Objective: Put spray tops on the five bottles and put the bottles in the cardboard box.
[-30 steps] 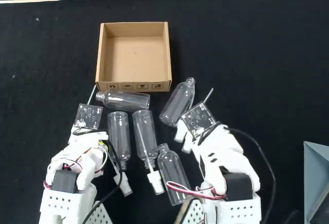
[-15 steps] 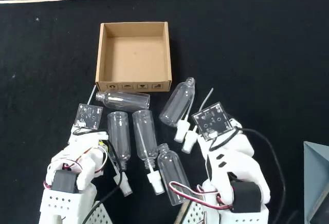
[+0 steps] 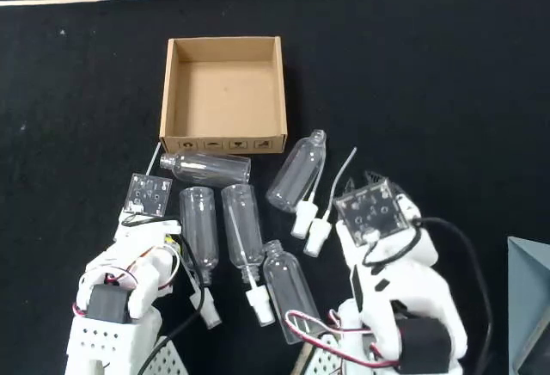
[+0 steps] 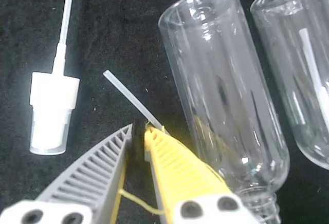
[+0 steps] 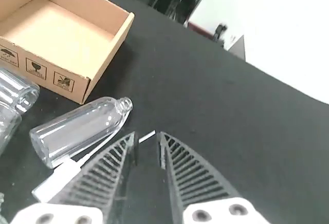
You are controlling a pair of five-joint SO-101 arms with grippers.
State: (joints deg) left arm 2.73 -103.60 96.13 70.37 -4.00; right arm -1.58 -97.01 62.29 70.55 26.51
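Note:
The cardboard box (image 3: pixel 223 95) stands with nothing in it at the table's middle. Five clear bottles lie in front of it: one crosswise (image 3: pixel 206 167), two side by side (image 3: pixel 199 224) (image 3: pixel 242 220), one slanted (image 3: pixel 296 171) and one nearest (image 3: pixel 292 289). Two white spray tops (image 3: pixel 306 212) (image 3: pixel 320 233) lie beside the slanted bottle. My left gripper (image 4: pixel 138 130) is shut, low over the mat beside a bottle (image 4: pixel 226 90), with a thin tube (image 4: pixel 128 98) at its tips and a spray top (image 4: pixel 51 111) nearby. My right gripper (image 5: pixel 147 137) hangs slightly open, holding nothing, to the right of the slanted bottle (image 5: pixel 82 126).
Two more spray tops (image 3: pixel 258 304) (image 3: pixel 209 310) lie near the arm bases. A grey object (image 3: pixel 528 306) sits at the right edge. Bare black mat stretches to the right of the box and behind it.
The right arm has drawn back to the right and lifted, uncovering the two spray tops beside the slanted bottle. The left arm has kept still.

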